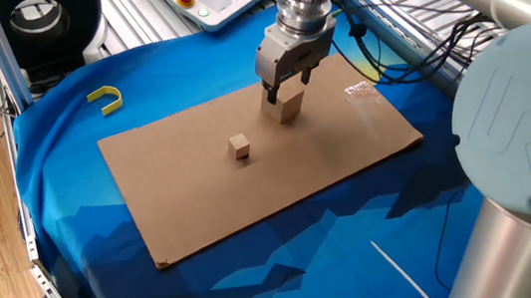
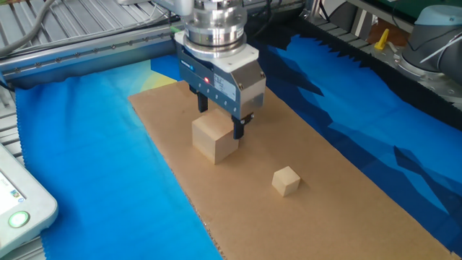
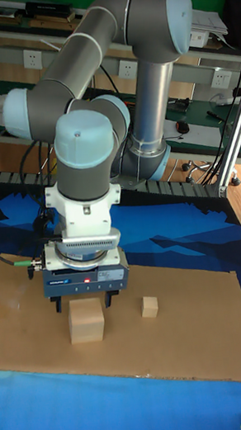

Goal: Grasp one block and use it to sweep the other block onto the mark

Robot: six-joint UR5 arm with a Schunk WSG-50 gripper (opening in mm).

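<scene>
The gripper point(image 2: 220, 123) hung spread wide just above the big cube point(image 2: 214, 137), holding nothing. The small cube point(image 2: 286, 180) lay near, at its 4 o'clock. Stiff, light wood: pinch flat opposite faces.

No dark round mark can be made out anywhere on the cardboard sheet point(image 2: 339, 173). From one fixed view, the gripper point(image 1: 286, 95) hides the top of the larger block point(image 1: 286, 106), so contact there cannot be judged.
</scene>
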